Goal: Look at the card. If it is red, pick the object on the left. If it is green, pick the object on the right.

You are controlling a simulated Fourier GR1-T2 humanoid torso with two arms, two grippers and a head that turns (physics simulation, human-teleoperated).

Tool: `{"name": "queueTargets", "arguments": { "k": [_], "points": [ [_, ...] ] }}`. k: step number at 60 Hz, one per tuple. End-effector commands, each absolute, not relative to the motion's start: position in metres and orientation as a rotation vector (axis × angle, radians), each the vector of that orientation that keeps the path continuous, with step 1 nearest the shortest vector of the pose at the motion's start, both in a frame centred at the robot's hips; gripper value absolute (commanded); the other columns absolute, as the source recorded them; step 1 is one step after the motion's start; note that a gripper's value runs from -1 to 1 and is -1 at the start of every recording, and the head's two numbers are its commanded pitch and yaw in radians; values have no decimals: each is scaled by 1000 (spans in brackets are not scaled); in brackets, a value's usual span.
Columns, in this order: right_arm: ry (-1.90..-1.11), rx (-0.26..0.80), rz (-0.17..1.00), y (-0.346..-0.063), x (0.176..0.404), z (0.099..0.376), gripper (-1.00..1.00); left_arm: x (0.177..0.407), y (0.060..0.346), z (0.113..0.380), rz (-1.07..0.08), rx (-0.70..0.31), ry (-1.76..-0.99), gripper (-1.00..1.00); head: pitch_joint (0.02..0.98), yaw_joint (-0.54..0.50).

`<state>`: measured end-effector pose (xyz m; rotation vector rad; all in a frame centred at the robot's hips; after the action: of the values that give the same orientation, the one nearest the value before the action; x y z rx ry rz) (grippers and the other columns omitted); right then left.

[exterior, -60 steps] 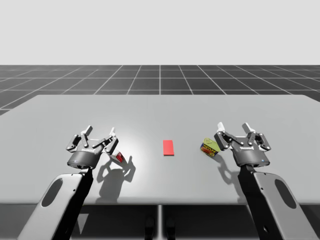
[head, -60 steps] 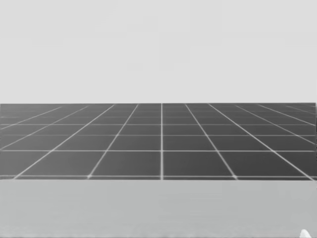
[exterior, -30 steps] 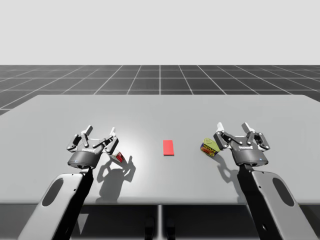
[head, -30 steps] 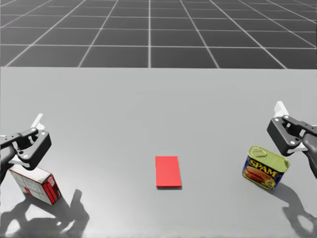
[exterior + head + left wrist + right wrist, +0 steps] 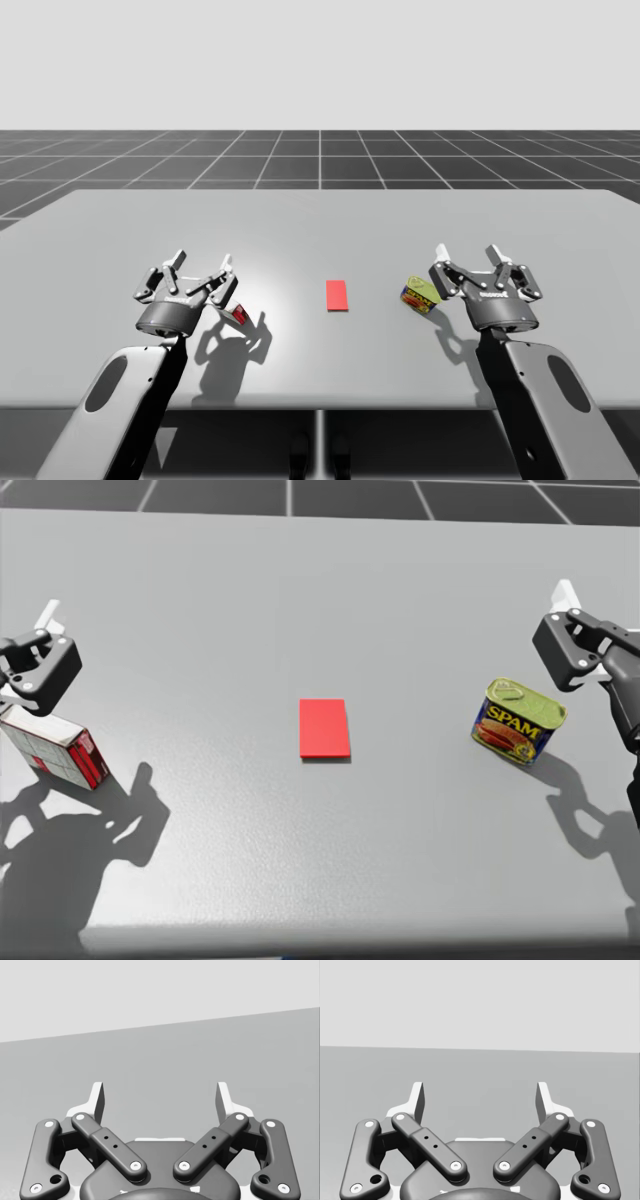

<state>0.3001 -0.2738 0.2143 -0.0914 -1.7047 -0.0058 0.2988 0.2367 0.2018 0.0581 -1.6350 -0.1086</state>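
**Head turns down; table things stay put**

My head has turned further down since 0.5 s ago, so the red card sits higher in the head view. In the high view nothing has shifted. Left of the card lies the white-and-red box, just beside my left gripper, jaws spread. Right of the card sits the blue-and-yellow can, lettered on its side, near my right gripper, jaws spread too.
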Motion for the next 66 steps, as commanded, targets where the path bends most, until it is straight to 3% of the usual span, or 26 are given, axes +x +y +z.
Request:
{"name": "queueTargets", "arguments": {
  "k": [1,16,42,54,66],
  "points": [
    [-1706,-92,-7,-274,300,215,-1000,298,236,202,-109,59,-1635,-1000,823,-59],
    [-1705,-91,-2,-275,299,214,-1000,298,236,202,-106,63,-1634,-1000,825,44],
    [-1698,-86,-1,-272,299,213,-1000,298,236,201,-103,68,-1634,-1000,846,365],
    [-1696,-86,0,-272,300,212,-1000,299,236,203,-97,54,-1634,-1000,847,402],
    [-1694,-88,-4,-272,299,212,-1000,284,233,220,-63,-28,-1641,-1000,840,384]
  ]
}}
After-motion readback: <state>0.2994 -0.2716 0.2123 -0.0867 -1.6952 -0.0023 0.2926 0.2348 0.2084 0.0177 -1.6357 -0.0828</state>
